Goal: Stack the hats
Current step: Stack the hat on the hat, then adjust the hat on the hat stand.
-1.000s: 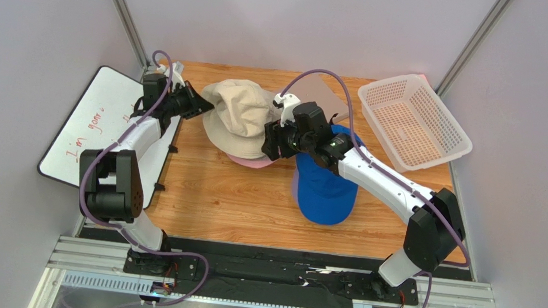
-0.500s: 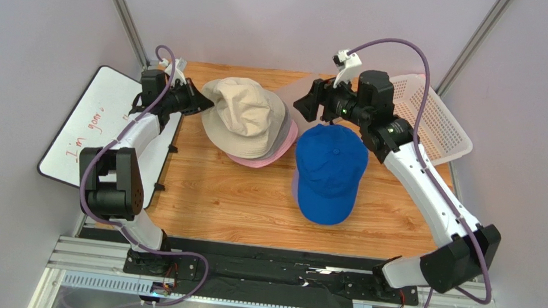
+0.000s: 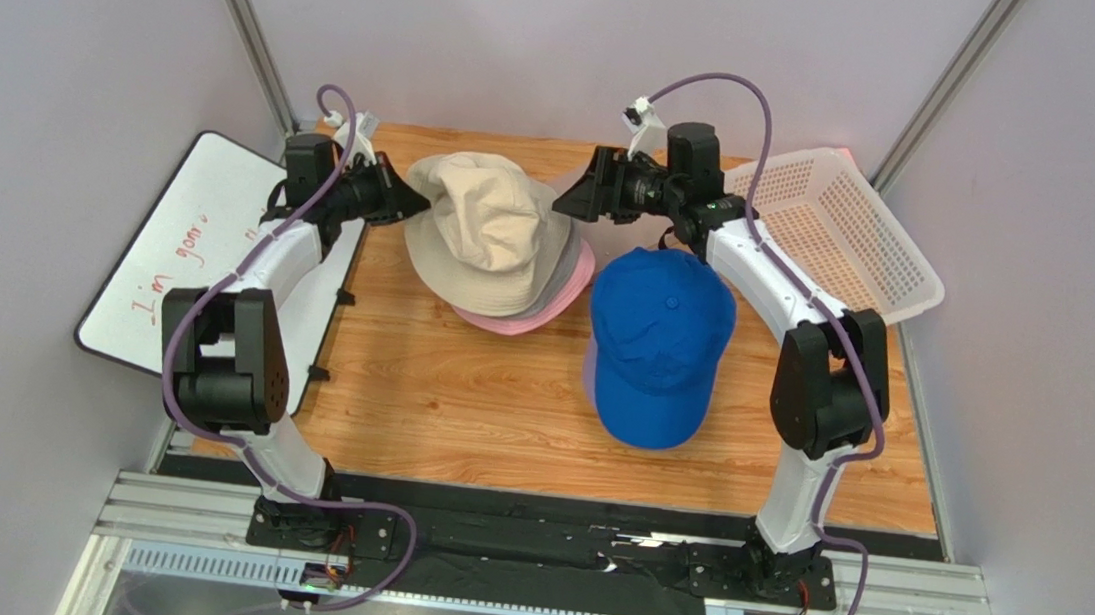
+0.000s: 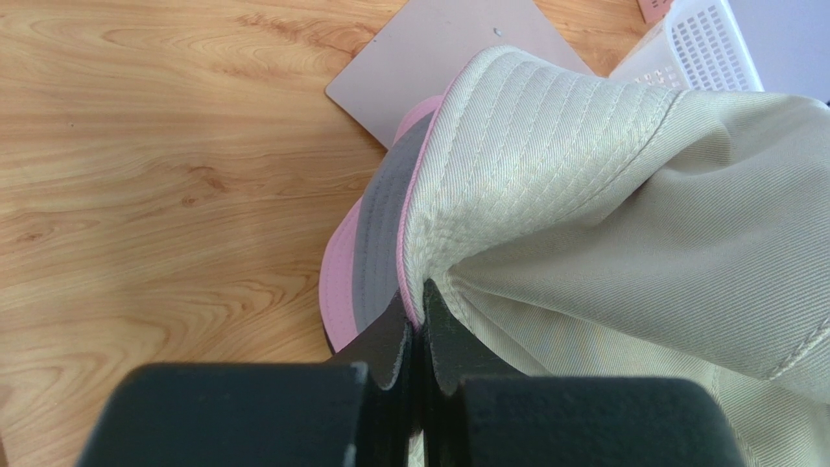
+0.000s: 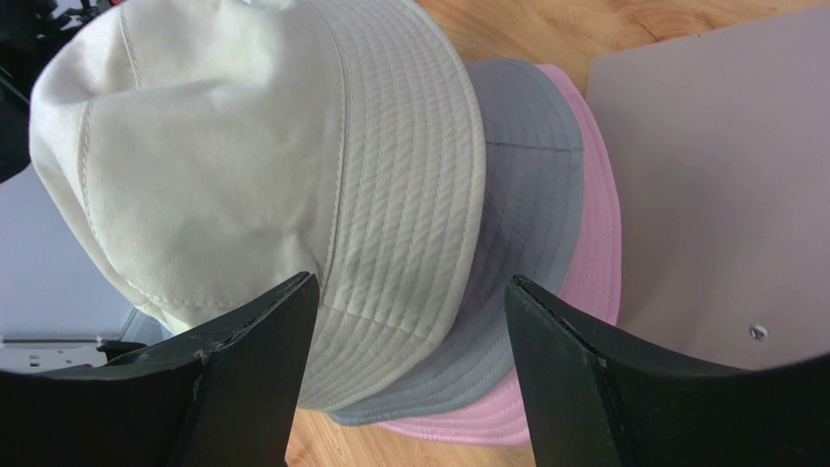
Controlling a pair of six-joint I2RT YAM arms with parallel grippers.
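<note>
While the left pincer (image 4: 421,326) is clamped tight on the brim of the beige bucket hat (image 3: 489,227), that hat sits on top of a grey hat (image 5: 531,214) and a pink hat (image 5: 596,229), stacked near the far left corner of the surface (image 3: 469,406). Right pincer (image 3: 575,197), jaws wide apart, hovers at the stack's far right side, gripping nothing. Blue cap (image 3: 656,341) lies on top of a purple hat, right of centre, just beside the stack.

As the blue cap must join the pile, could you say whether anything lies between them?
Nothing visible does: only bare table separates the blue cap from the pile with the beige bucket hat on top. The left end effector grips that hat's brim on its opposite side; the right end effector hangs open farther back.
</note>
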